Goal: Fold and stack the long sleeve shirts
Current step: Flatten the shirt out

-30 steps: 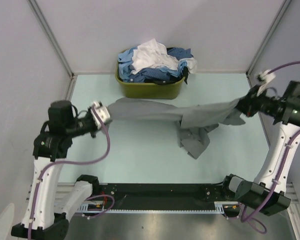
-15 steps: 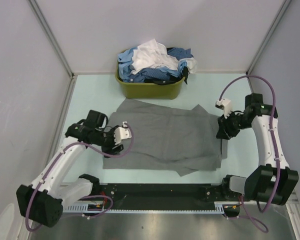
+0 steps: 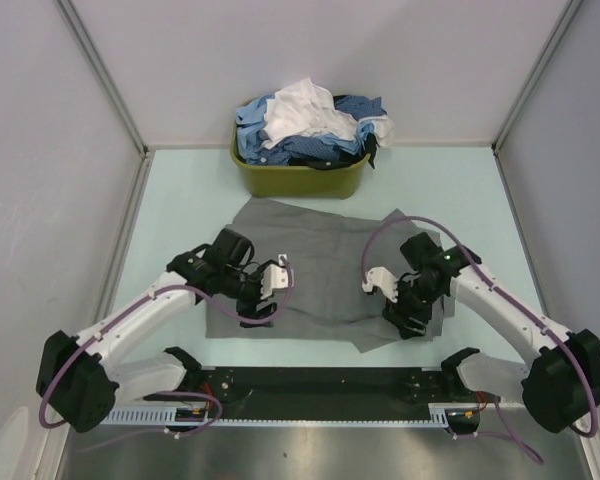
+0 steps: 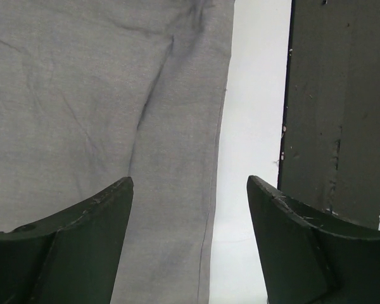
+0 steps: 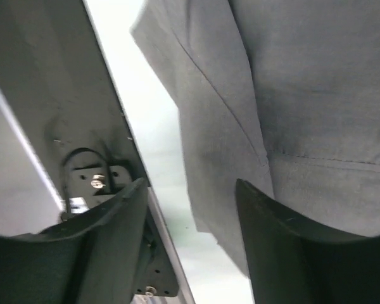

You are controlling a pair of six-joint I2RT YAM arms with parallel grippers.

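A plain grey long sleeve shirt (image 3: 320, 262) lies spread flat on the pale green table, its near hem beside the black rail. My left gripper (image 3: 261, 306) hovers over the shirt's near left part. In the left wrist view it (image 4: 190, 180) is open, with grey cloth (image 4: 95, 107) below and nothing between the fingers. My right gripper (image 3: 403, 324) is over the shirt's near right corner. It (image 5: 190, 183) stands open and empty above the cloth edge (image 5: 285, 95). More long sleeve shirts (image 3: 310, 125), white and blue, fill the basket.
The olive-green basket (image 3: 298, 180) stands at the back centre, just beyond the grey shirt. A black rail (image 3: 320, 385) runs along the near table edge, and also shows along the right side of the left wrist view. Grey walls close in both sides.
The grey shirt went from stretched in the air between both grippers to lying flat. Both grippers let go, opened, and moved inward and toward the near hem.
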